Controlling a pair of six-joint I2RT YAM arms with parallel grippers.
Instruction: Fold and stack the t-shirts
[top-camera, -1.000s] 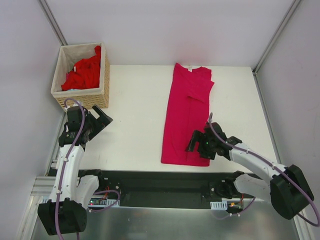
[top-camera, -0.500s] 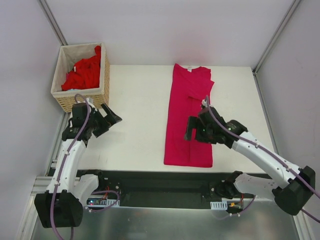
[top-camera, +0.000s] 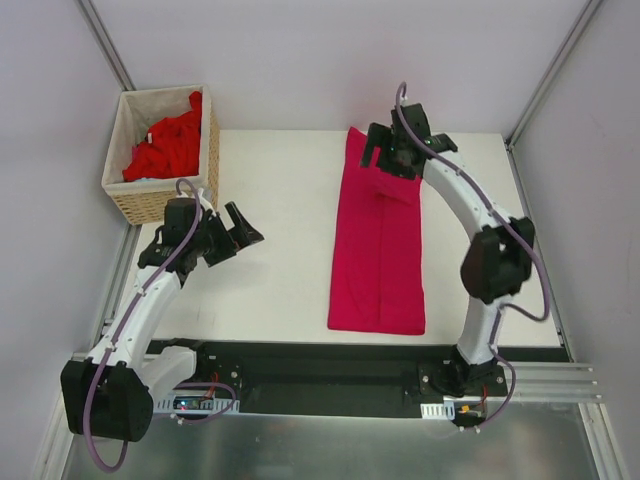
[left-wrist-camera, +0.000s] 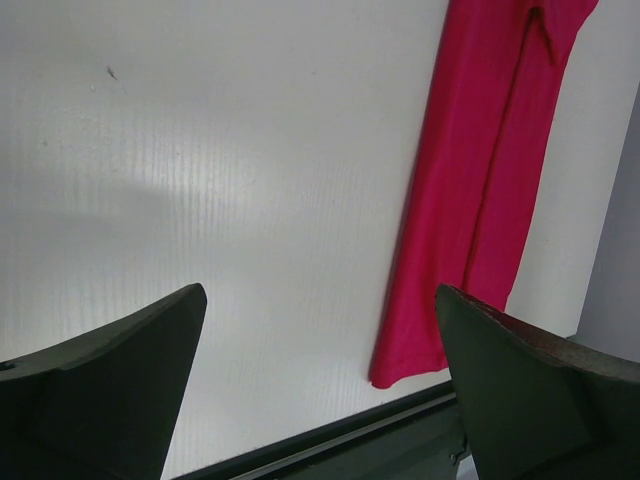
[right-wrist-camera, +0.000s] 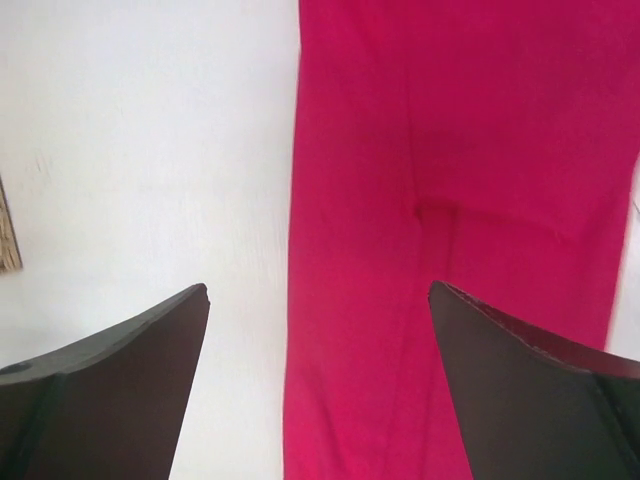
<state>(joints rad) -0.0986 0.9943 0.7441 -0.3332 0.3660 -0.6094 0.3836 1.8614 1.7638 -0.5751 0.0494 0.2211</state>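
Right gripper (top-camera: 381, 156) wide open, empty, over folded shirt's (top-camera: 378, 250) far end; left gripper (top-camera: 238, 237) wide open, empty, near basket (top-camera: 205, 190).

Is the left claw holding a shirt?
No, the left claw stands open above the table, apart from the magenta shirt.
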